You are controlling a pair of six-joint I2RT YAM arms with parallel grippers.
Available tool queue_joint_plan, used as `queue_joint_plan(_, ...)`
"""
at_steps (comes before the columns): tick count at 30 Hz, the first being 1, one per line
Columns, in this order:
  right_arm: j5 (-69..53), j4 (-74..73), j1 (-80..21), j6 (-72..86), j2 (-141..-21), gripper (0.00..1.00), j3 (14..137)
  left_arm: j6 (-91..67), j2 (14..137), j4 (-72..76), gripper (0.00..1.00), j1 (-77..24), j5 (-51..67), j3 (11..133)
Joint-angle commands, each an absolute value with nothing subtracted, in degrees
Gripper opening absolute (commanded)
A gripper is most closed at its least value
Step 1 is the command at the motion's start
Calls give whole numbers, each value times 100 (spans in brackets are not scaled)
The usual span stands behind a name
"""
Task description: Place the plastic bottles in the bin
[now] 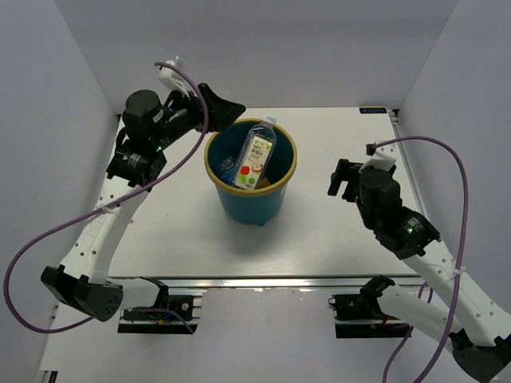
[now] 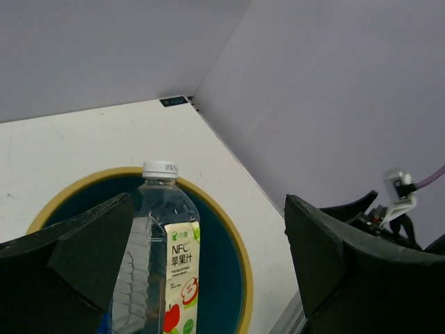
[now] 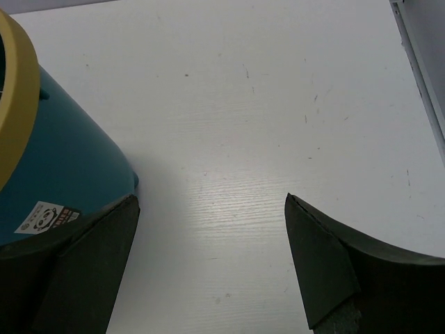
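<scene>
The teal bin (image 1: 251, 199) with a yellowish rim stands mid-table. A clear bottle with a white-green label (image 1: 258, 153) leans inside it, its white cap poking above the far rim. It also shows in the left wrist view (image 2: 163, 264), inside the bin (image 2: 240, 264). Another clear bottle (image 1: 226, 165) lies lower in the bin; orange bottles are hidden. My left gripper (image 1: 226, 114) is open and empty, above the bin's far-left rim. My right gripper (image 1: 343, 180) is open and empty, over bare table right of the bin (image 3: 55, 181).
White walls enclose the table on the left, back and right. The table's right edge rail (image 3: 417, 62) runs close to the right gripper. A purple cable (image 1: 447, 159) loops over the right arm.
</scene>
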State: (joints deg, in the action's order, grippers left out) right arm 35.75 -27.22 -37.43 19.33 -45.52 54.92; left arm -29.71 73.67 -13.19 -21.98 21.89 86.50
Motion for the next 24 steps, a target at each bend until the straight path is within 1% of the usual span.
queue_joint_plan(1, 3665, -2627, -3657, 2048, -4658, 90, 5475, -2813, 7523, -1879, 98, -2206, 1666, 9288)
queue_joint_plan(4, 3709, -2838, -3394, 2144, -4790, 89, 5546, -2611, 7716, -2626, 98, -2180, 487, 9860)
queue_joint_plan(5, 3518, -2882, -3253, 2162, -4816, 89, 5555, -2576, 7760, -2785, 98, -2136, -421, 9957)
queue_joint_plan(6, 3324, -2935, -2834, 2153, -4869, 89, 5546, -2566, 7813, -3012, 98, -2075, -726, 10028)
queue_joint_plan(7, 3044, -2936, -2552, 2153, -4887, 89, 5528, -2610, 7805, -3058, 98, -1735, -877, 9994)
queue_joint_plan(8, 2475, -2909, -2288, 2136, -4887, 89, 5494, -2828, 7787, -3085, 98, -1453, -801, 9897)
queue_joint_plan(9, 2217, -2883, -1772, 2101, -4895, 89, 5389, -3004, 7761, -3050, 98, -1154, -661, 9575)
queue_joint_plan(10, 1971, -2813, -1540, 2092, -4896, 89, 5335, -3162, 7682, -3024, 98, -534, -555, 9371)
queue_joint_plan(11, 1690, -2760, -1381, 2057, -4904, 89, 5274, -3451, 7638, -3006, 98, -275, -641, 9134)
queue_joint_plan(12, 1609, -2742, -1162, 2031, -4913, 89, 5221, -3567, 7603, -3023, 98, -64, -790, 8888)
queue_joint_plan(13, 1547, -2699, -1091, 2013, -4930, 89, 5125, -3681, 7585, -3058, 98, 400, -904, 8407)
queue_joint_plan(15, 1450, -2698, -976, 2013, -5001, 89, 5080, -3919, 7611, -3233, 98, 850, -984, 7895)
queue_joint_plan(16, 1441, -2742, -967, 2021, -5018, 89, 5080, -4120, 7629, -3339, 98, 940, -1080, 7423)
queue_joint_plan(17, 1459, -2733, -967, 2021, -5027, 89, 5080, -4253, 7603, -3488, 98, 967, -1333, 7218)
queue_joint_plan(18, 1459, -2707, -975, 2021, -5010, 89, 5071, -4341, 7542, -3533, 98, 967, -1867, 6998)
queue_joint_plan(19, 1459, -2664, -967, 2021, -4975, 89, 5071, -4377, 7454, -3437, 98, 967, -1985, 6752)
queue_joint_plan(20, 1494, -2533, -975, 2021, -4861, 89, 5019, -4377, 7218, -3167, 98, 967, -2082, 6332)
queue_joint_plan(24, 1837, -2075, -967, 2074, -4404, 89, 4650, -4219, 6751, -2830, 98, 958, -2048, 6021)
